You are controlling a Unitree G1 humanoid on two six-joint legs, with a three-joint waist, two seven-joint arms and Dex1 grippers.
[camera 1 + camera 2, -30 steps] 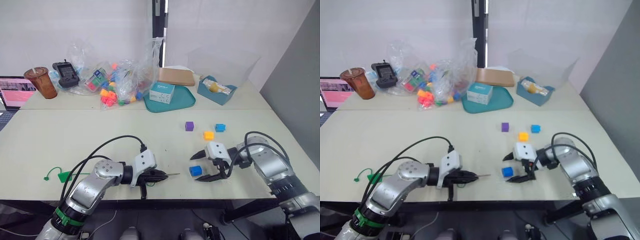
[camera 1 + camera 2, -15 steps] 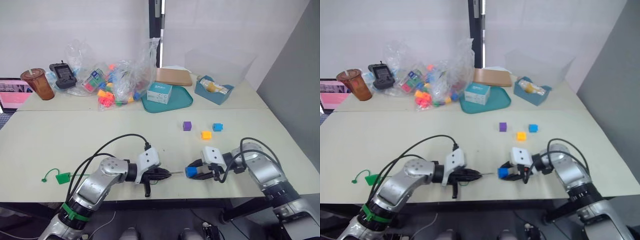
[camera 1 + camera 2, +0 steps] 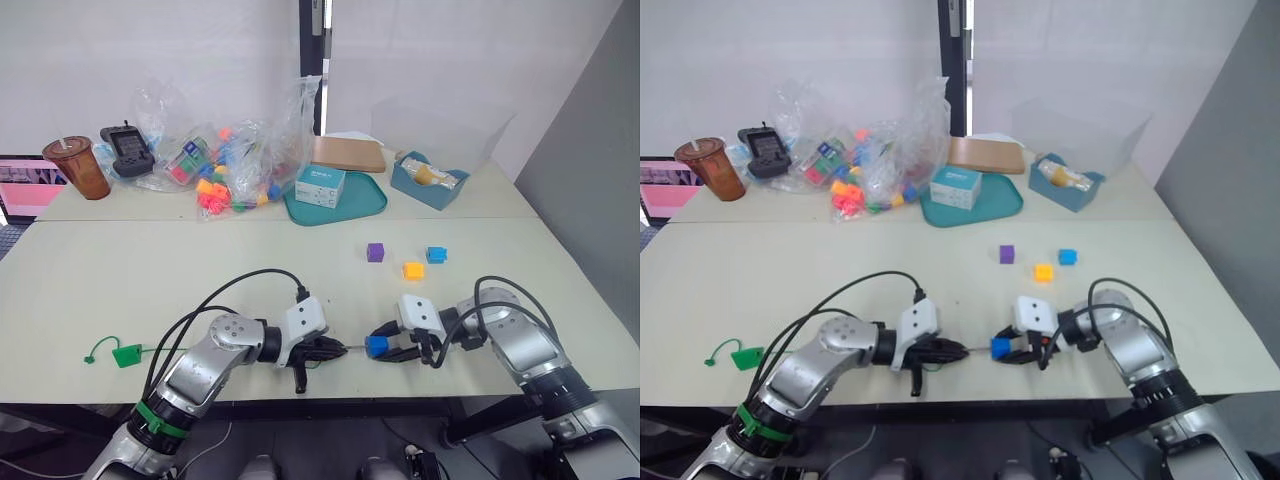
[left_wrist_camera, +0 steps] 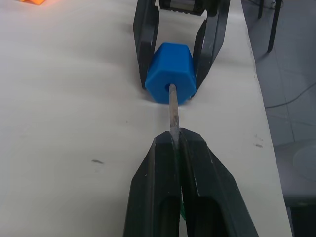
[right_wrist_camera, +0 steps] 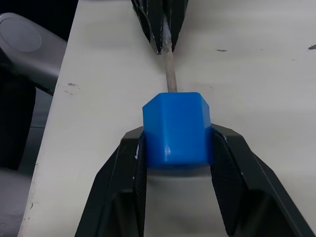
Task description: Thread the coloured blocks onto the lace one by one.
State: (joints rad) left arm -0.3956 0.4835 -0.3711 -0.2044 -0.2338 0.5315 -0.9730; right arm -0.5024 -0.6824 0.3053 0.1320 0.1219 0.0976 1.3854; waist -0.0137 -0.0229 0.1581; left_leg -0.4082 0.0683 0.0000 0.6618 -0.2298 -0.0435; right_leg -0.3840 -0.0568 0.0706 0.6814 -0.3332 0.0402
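Needle meets block at the bench's front edge

Left gripper (image 4: 174,143) pinches the thin green lace's (image 4: 172,111) stiff tip entering the small blue plastic cube (image 4: 170,73), clamped by right gripper (image 5: 175,148); light, slick, best held by its flat sides.

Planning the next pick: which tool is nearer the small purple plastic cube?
Right. The right tool, shut on a blue cube, sits below the purple cube; the left tool, pinching the lace tip, lies farther left.

Bare table (image 3: 200,270) lies open around both claws; three loose blocks (image 3: 405,259) sit beyond.
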